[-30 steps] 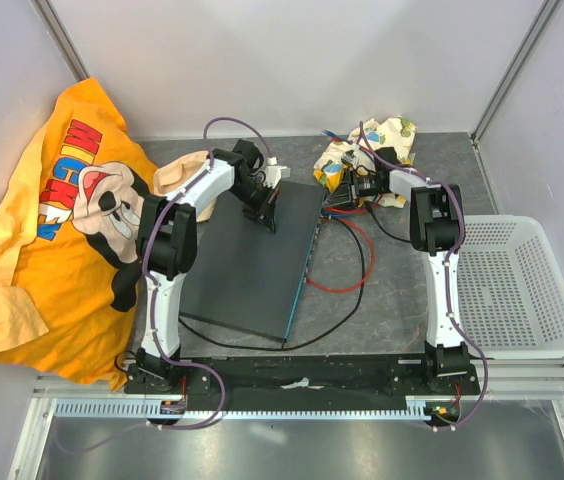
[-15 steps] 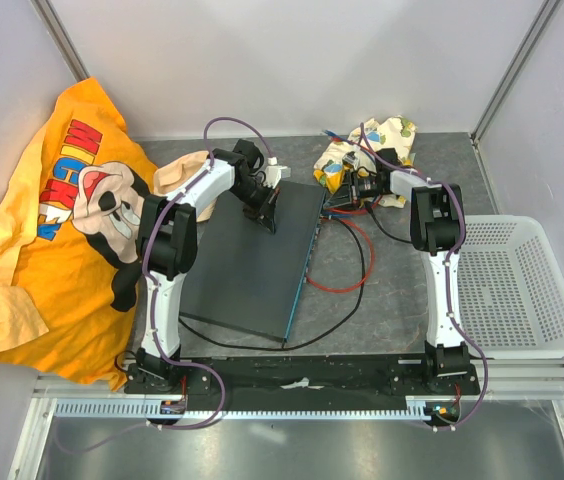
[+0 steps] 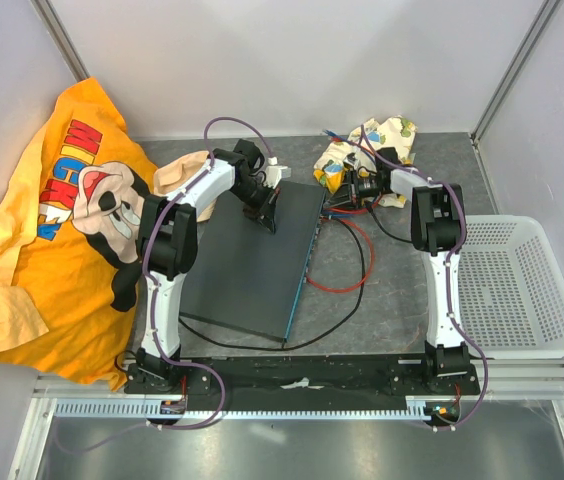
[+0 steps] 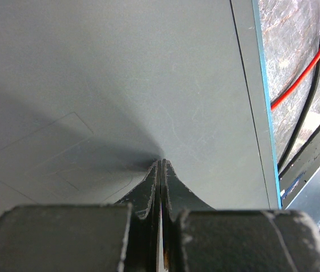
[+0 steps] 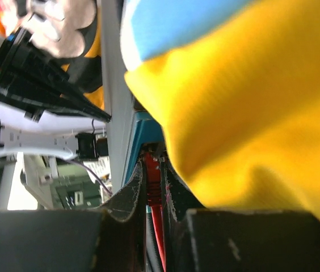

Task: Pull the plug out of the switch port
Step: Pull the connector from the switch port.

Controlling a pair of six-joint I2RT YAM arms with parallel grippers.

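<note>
The switch is a flat dark grey box with a thin teal edge on its right. My left gripper is shut and presses its tips down on the switch's top near the far end; in the left wrist view the tips touch the grey lid. My right gripper is at the teal edge's far end. In the right wrist view its fingers are shut on the red plug, which sits in a port of the teal face.
A red cable and a black cable loop on the table right of the switch. A patterned cloth lies behind my right gripper and covers the upper right of the right wrist view. An orange shirt lies left; a white mesh basket right.
</note>
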